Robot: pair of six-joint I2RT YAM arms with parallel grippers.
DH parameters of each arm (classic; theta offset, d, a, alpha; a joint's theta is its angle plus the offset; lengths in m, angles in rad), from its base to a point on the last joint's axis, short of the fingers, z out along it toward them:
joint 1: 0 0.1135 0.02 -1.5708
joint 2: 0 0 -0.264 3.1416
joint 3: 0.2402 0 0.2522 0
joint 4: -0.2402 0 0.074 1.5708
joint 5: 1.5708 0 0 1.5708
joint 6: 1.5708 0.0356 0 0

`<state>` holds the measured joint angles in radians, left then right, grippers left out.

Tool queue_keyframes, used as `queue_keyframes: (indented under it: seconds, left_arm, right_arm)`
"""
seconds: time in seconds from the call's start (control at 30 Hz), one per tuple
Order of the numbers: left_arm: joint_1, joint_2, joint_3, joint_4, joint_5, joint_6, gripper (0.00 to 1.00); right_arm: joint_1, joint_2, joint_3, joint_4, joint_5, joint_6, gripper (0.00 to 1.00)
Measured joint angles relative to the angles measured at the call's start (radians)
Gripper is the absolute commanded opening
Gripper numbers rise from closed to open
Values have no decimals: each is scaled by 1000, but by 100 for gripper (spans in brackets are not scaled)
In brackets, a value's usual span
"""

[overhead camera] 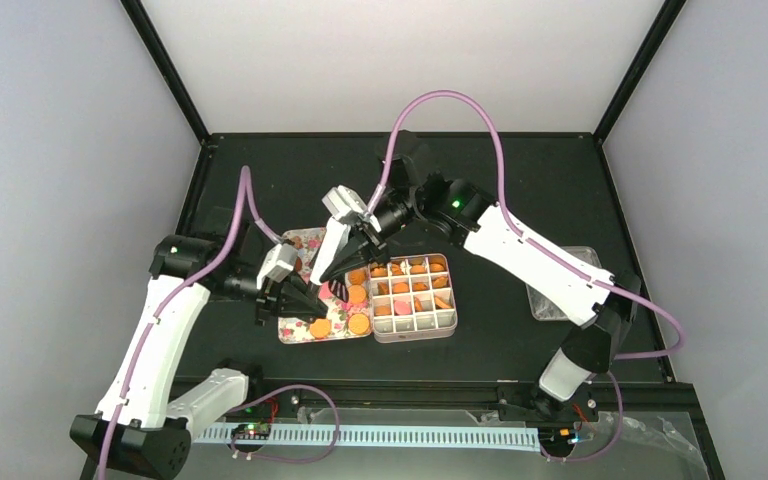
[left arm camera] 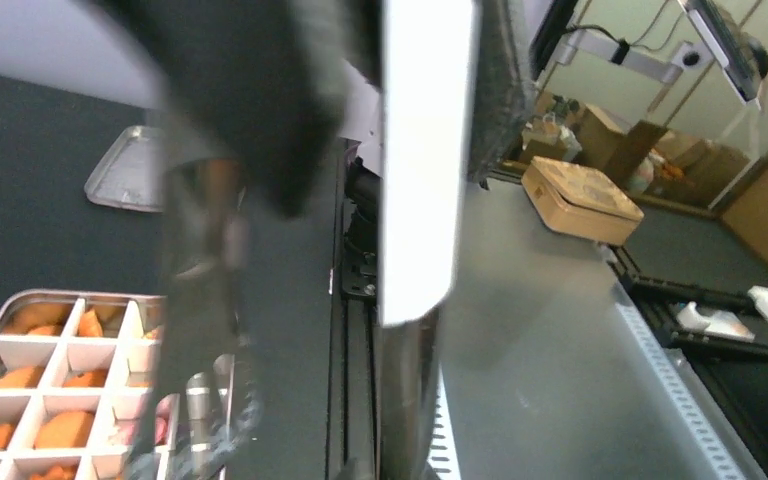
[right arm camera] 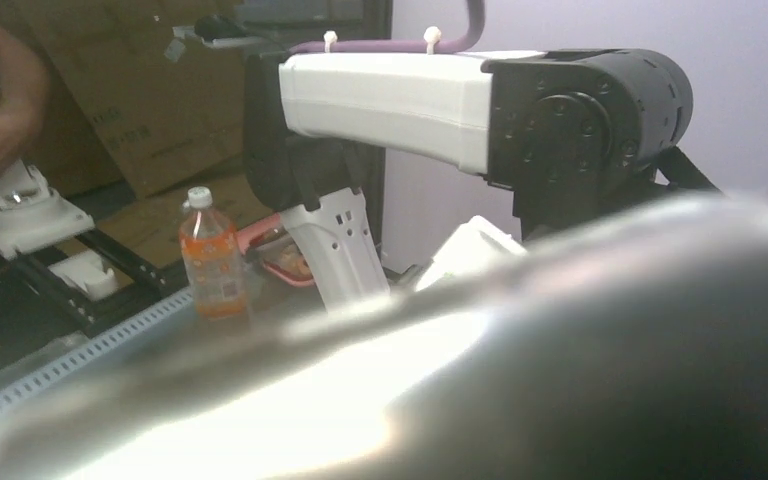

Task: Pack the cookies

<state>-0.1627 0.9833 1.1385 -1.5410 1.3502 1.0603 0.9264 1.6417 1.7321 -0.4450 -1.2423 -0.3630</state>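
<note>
Loose cookies [overhead camera: 358, 323] are seen on the right side of the tray [overhead camera: 295, 333], just beside the partly filled box [overhead camera: 415, 335]. The left gripper [overhead camera: 298, 297] is placed just left of them and is judged nearer. The right gripper [overhead camera: 345, 262] is nearly level above the tray and may crowd the approach. Being round, they offer no long axis. Tongs [left arm camera: 200, 390] are blurred in the 2 wrist views. The left jaws are nearly shut, the right partly open.
</note>
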Motion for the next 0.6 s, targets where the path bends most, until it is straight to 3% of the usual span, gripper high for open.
queue_keyframes:
  seconds: [0.1,0.37,0.5,0.6]
  left_arm:
    - [-18,-3,-1,0,3,19,1]
    - [-16,-8,-2,-7,-21,20,2]
    - [-16,-8,-1,-5,-42,18,2]
    - [-16,-11,0,36,-72,-17,3]
  right_arm:
    - [4,13,21,-8,5,-19,48]
    - [3,0,-12,40,67,1,73]
    - [-6,-53,-115,138,140,103,96]
    - [-27,-103,-215,241,219,219,100]
